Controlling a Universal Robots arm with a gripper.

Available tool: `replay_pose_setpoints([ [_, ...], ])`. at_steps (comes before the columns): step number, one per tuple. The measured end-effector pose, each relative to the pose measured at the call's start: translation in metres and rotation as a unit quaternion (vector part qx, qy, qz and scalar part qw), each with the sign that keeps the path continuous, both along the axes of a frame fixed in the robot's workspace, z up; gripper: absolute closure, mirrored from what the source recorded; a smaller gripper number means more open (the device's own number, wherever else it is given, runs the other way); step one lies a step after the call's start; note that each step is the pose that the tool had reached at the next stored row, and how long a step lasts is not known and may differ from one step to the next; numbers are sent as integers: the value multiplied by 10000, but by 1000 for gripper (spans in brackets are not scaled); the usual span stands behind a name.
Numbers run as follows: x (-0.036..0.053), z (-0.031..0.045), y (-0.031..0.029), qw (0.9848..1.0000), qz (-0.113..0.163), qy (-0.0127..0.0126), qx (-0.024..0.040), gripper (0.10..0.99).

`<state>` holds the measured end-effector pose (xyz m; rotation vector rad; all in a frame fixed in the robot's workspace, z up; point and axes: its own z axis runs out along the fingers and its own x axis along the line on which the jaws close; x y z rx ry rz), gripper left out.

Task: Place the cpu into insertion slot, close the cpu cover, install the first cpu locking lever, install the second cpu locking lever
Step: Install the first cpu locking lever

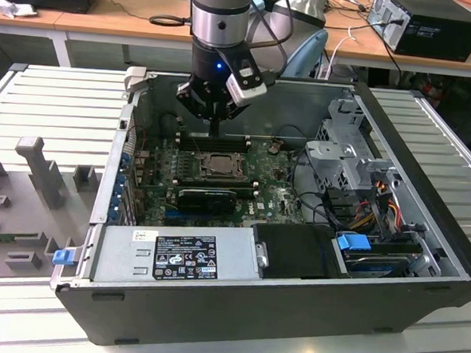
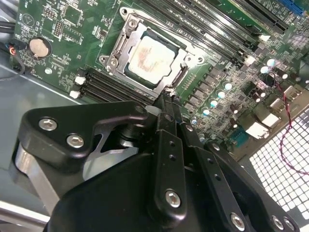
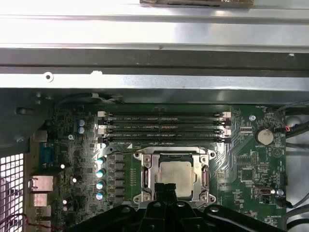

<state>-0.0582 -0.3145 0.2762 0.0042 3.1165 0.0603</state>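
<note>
Cpu, a small flat square chip with a pale silver-beige metal top [image 2: 152, 57], sits in the silver-rimmed square insertion slot [image 2: 112, 61] on the green circuit board [image 2: 58, 29]. The thin silver window-frame cpu cover [image 2: 189, 53] appears to lie flat around it. Likely light, stiff and delicate, it is best touched at its edges. The black gripper [image 1: 214, 130] hangs vertical just beside the slot's rim, closed and empty. A grey metal drive cage [image 1: 351, 143] stands at the exterior view's right.
</note>
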Motion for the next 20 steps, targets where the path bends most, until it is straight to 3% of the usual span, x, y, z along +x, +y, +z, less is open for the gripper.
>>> replay_pose_setpoints([
  [11, -80, -2, -1, 10000, 1, 0, 1, 980],
  [20, -480, -84, 8, 10000, 0, 0, 1, 980],
])
